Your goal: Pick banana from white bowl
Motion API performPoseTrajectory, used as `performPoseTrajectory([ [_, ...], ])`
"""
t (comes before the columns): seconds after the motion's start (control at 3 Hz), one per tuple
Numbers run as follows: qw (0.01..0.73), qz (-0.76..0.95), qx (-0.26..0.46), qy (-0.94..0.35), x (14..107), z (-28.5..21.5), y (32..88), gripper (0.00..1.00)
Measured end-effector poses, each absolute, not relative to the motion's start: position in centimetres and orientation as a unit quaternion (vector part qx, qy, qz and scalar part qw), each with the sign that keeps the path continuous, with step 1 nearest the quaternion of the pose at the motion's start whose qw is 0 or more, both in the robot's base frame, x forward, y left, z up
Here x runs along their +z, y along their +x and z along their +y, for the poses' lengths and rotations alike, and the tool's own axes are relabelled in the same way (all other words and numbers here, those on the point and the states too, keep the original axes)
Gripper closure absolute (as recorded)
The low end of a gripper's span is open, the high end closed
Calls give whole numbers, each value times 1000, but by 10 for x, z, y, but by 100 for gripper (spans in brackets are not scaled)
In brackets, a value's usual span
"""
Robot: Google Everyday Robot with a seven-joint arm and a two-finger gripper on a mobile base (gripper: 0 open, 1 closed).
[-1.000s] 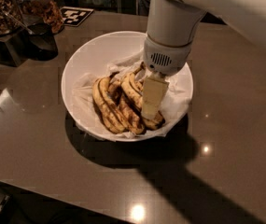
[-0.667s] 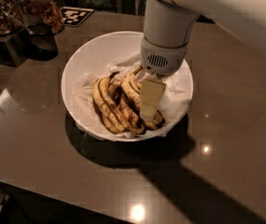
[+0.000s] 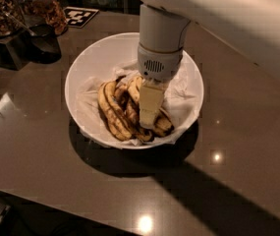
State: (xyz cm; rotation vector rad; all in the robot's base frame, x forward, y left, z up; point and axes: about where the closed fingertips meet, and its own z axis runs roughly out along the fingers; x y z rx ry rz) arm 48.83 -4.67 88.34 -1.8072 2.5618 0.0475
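Gripper (image 3: 147, 124) down in paper-lined white bowl (image 3: 80, 63) on the banana pile, grip state can't tell; long banana (image 3: 109, 107) on pile's left edge; black-and-white marker tag (image 3: 80, 16) behind the bowl.

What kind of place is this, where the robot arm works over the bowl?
Probably a kitchen or snack counter. A smooth brown counter holds jars of what look like nuts and a paper-lined white bowl of bananas. The pincer is down inside the bowl, over the bananas.
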Motion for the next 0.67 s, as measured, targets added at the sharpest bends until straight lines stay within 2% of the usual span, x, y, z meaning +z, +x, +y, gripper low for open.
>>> performPoseTrajectory([
  [0.33,-2,811,19,-585,880,-38,497,47],
  [0.67,-2,811,19,-585,880,-37,498,71],
])
